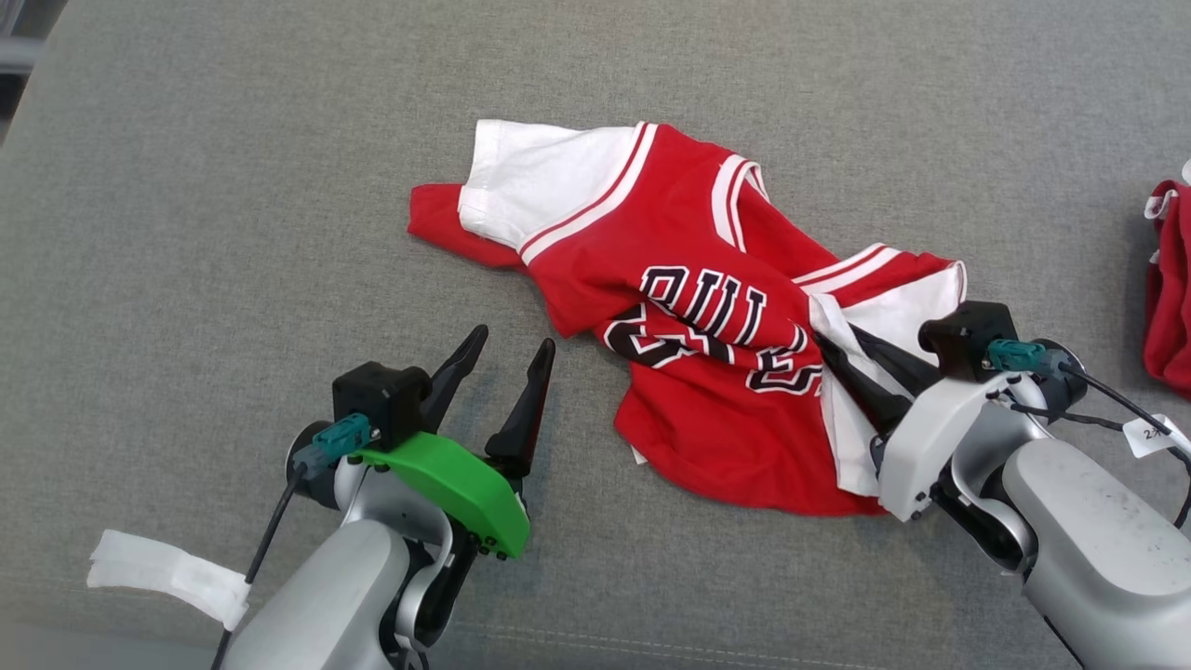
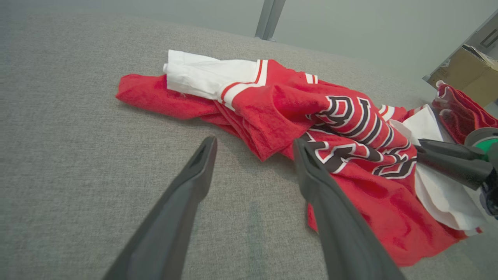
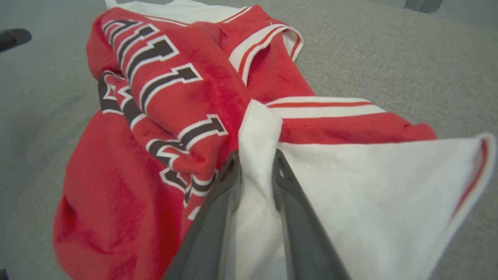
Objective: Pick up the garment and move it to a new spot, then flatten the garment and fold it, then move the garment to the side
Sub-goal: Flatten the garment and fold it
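Note:
The garment, a red jersey with white sleeves and black lettering, lies crumpled on the grey cloth surface. My right gripper reaches into it from the lower right and is closing on a fold of its white sleeve, not yet pinched between both fingers. The jersey spreads away to the left in the right wrist view. My left gripper stands open on the bare surface just left of the jersey, touching nothing. Its two fingers frame the jersey's near red edge in the left wrist view, where the right gripper's fingers enter from the right.
Another red cloth item lies at the right edge of the surface. A white tape strip hangs by my left arm. A cardboard box stands beyond the surface's far right side. Bare grey surface spreads to the left and far side.

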